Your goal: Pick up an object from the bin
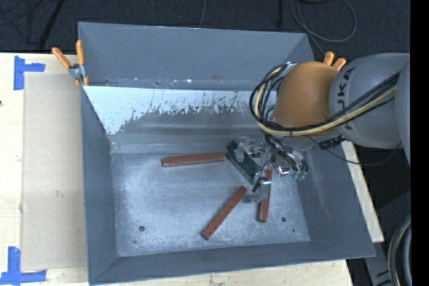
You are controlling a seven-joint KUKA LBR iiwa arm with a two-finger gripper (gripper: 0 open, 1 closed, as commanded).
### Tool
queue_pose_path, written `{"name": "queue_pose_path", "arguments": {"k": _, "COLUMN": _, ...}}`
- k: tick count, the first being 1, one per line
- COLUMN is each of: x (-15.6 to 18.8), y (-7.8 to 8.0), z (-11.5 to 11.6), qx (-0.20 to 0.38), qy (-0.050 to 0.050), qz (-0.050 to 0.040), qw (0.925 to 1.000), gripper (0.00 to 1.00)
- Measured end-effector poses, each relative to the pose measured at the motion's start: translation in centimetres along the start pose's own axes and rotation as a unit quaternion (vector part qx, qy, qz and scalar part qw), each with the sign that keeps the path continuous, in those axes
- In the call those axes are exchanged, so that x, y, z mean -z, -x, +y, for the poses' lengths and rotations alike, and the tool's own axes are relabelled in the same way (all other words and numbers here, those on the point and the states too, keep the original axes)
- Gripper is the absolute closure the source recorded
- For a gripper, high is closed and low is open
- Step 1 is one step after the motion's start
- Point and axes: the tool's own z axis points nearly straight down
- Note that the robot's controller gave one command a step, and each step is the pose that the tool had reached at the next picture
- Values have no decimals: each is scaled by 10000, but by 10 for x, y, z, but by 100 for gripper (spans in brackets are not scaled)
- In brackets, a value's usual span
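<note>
Short red-brown stick (263, 209) beneath hand (257, 185) — grip cannot be told, longer stick (224, 212) just beside, third stick (193, 159) apart at left

The big grey round metal robot arm (375, 104) has dark letters (345, 85) printed on its side. They sit just beside the smooth orange cover (301, 94) at the arm's wrist. The letters are turned on their side, so you have to tip your head to read them. Two of them can be read: a K and then a U. The word seems to go on after that, but the rest is too hard to tell. They are the only writing here that can be read.
</note>
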Motion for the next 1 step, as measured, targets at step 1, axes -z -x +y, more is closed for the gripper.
{"name": "queue_pose_path", "arguments": {"k": 1, "x": -12, "y": -82, "z": 44, "qx": 963, "qy": 0, "qz": 12, "qw": 9953, "gripper": 0}}
